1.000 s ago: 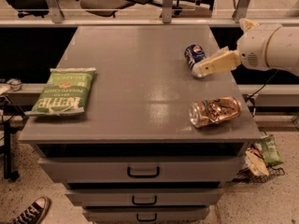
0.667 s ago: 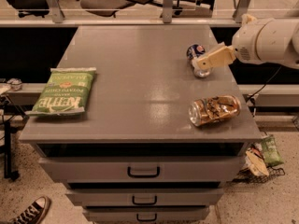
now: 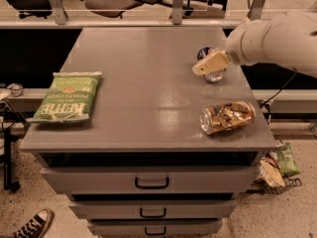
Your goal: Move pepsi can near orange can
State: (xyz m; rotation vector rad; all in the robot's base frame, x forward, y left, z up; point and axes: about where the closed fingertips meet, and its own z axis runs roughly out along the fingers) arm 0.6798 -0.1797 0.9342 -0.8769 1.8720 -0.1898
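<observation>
The pepsi can (image 3: 207,59) lies on its side near the right edge of the grey cabinet top (image 3: 148,83). It is dark blue with a silver end, and the gripper partly hides it. The gripper (image 3: 210,63) reaches in from the right on a white arm and sits right over the can. The orange can (image 3: 227,117) lies on its side near the front right corner, about a can's length in front of the pepsi can.
A green chip bag (image 3: 67,96) lies flat at the left edge. Drawers (image 3: 151,181) front the cabinet below. A wire basket with bags (image 3: 277,170) stands on the floor at right. Chairs stand beyond the far rail.
The arm has moved left and further over the table, so the gripper now covers more of the pepsi can. The cans and the chip bag have not moved.
</observation>
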